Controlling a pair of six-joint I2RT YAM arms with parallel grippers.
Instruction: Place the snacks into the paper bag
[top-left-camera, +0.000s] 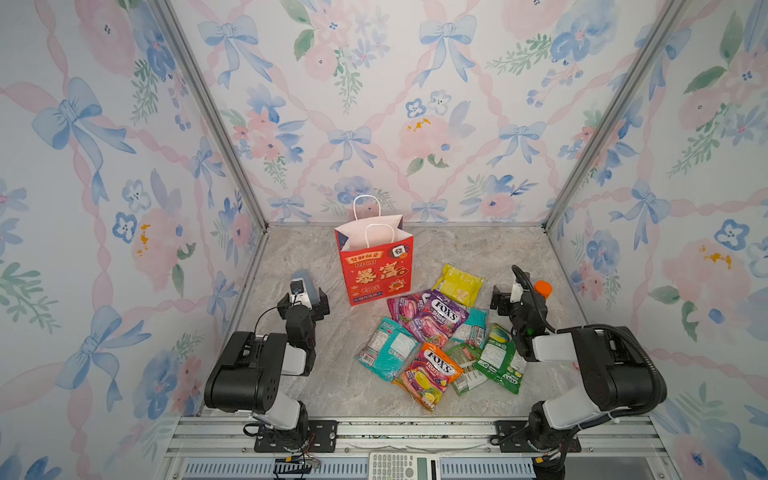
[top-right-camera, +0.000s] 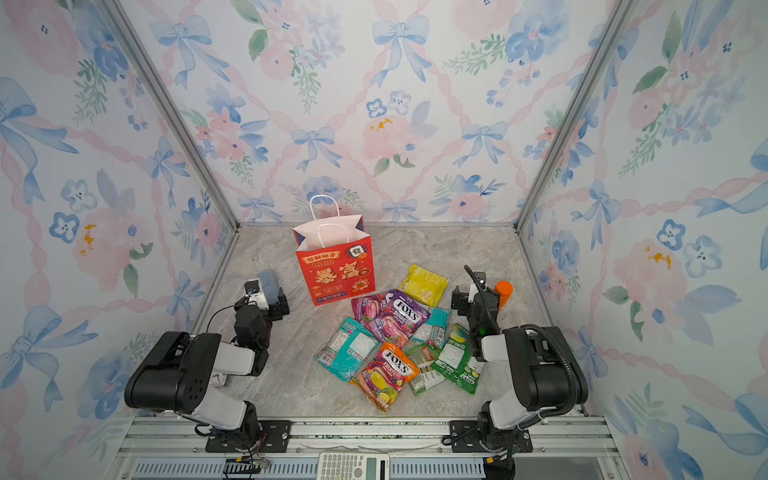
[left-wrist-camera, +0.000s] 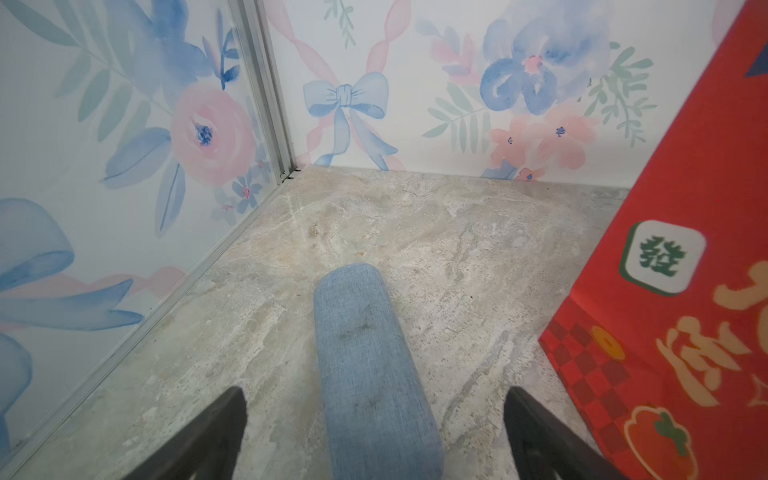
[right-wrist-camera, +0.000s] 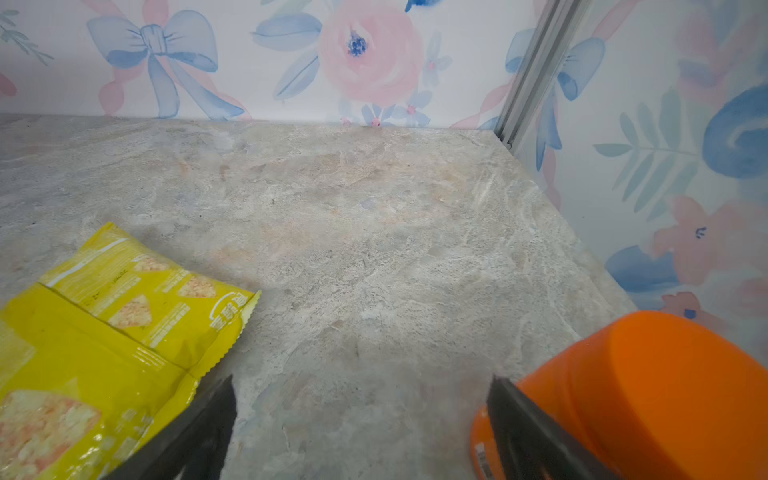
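**Eight or so snacks lay outside the bag; both grippers stood released**

Item 1: the snacks (top-left-camera: 436, 332), a loose overlapping heap on the marbled bench (top-left-camera: 478, 249), in front of the bag and to its right in both top views. The count was uncertain, since several packets lay partly under others. A purple FOX'S packet (top-left-camera: 436, 322) and an orange FOX'S packet (top-left-camera: 432, 372) lay face up. The teal and green ones mostly showed their printed backs. The yellow packet (right-wrist-camera: 104, 332) lay at the far edge of the heap.

Item 2: the paper bag (top-left-camera: 376, 270), red, stood upright with its mouth open, just behind the heap. Its white inside showed only near the top, and its floor was hidden.

Item 3: the left gripper (left-wrist-camera: 376, 390), fingers spread wide, grasped nothing. A blue fabric roll (left-wrist-camera: 365, 353) ran between the fingers, apart from both. Whether the roll rested on the bench could not be told. The bag stood just beside this gripper.

Item 4: the right gripper (right-wrist-camera: 362, 378), likewise spread and grasping nothing, hung between the yellow packet and an orange-capped bottle (right-wrist-camera: 665, 374). One finger overlapped the bottle in the wrist view, and contact could not be judged.

Item 5: a calculator (top-left-camera: 403, 465) lay by the front rail, cut off by the frame edge.
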